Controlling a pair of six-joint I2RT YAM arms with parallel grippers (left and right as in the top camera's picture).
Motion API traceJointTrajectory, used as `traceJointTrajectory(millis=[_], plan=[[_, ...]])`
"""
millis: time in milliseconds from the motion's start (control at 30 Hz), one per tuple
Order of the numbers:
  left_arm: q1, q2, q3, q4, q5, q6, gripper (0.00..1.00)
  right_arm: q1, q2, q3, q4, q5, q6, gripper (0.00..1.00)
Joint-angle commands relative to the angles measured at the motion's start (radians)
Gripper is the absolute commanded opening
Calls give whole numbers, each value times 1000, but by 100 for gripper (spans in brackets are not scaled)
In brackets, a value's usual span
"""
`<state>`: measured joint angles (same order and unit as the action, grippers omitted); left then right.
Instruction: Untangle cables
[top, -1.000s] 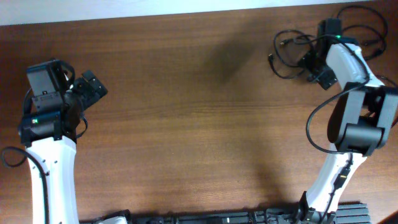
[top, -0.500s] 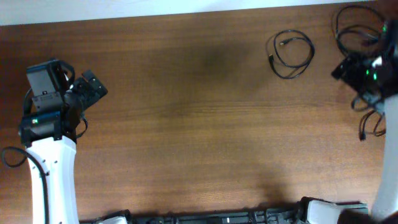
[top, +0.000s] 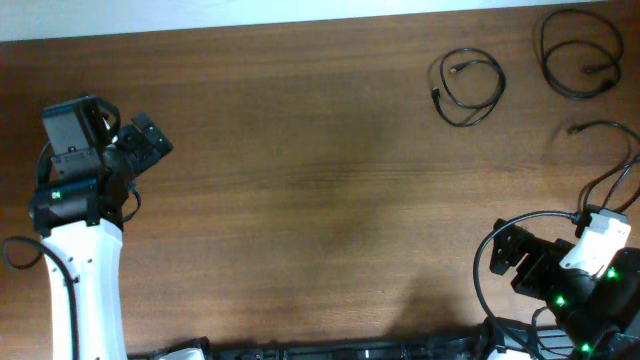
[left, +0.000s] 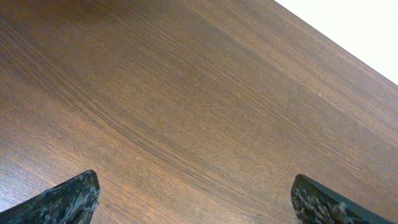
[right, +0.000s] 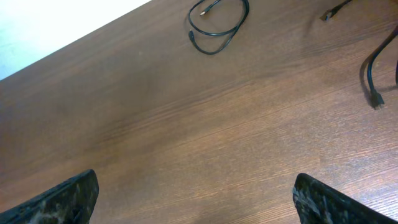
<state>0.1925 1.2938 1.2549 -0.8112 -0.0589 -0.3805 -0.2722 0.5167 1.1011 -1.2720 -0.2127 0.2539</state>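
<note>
— So, where are the cables (top: 464, 124) lying?
— All three are lying separately on the far right part of the wooden table (top: 300, 200). The inner loop (top: 437, 80) is sitting coiled, with both small plugs showing. The corner loop (top: 577, 97) is resting to its right, well apart from it. The open cord (top: 603, 123) is curving just below the corner loop, and it is running off the right edge of the overhead view.
— Is its other end showing anywhere?
— Hardly. A cord is coming back into view near the right arm (top: 590, 280), but the arm's own black wires are crowding there, so which strand is which cannot be told. The right wrist camera is catching the inner loop (right: 212, 52) cut off at the top edge, only a plug tip of another cord at the top, and a black cord with a plug at the right border, cut off.
— And the grippers?
— The right gripper (right: 196, 183) is hanging over bare wood, fingers spread wide, gripping nothing. The left gripper (left: 196, 183) is hovering far to the left, likewise gaping and empty; only its fingertips are showing at the bottom corners.
</note>
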Motion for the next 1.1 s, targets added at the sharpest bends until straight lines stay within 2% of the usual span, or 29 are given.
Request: traceJointTrajectory(millis=[0,67,200,333,433,533,700,900,1067], plan=[[2,-12,6,2,0,19,99,3,1,-10,0,-16,-14,99],[2,-12,6,2,0,19,99,3,1,-10,0,-14,-14,99],[2,-12,6,2,0,19,99,132,-1,-10,13,44,-14,98],[2,-12,6,2,0,19,99,142,-67,-88,131,64,-14,99],[2,-12,6,2,0,19,99,143,-179,-249,317,63,-10,98],[2,-12,6,2,0,19,99,150,-336,-497,542,59,21,99],[2,-12,6,2,0,19,99,150,-515,-758,748,60,42,98],[2,-12,6,2,0,19,99,171,-513,-930,1011,73,69,99],[2,-12,6,2,0,19,99,249,-513,-1009,1061,170,69,99]])
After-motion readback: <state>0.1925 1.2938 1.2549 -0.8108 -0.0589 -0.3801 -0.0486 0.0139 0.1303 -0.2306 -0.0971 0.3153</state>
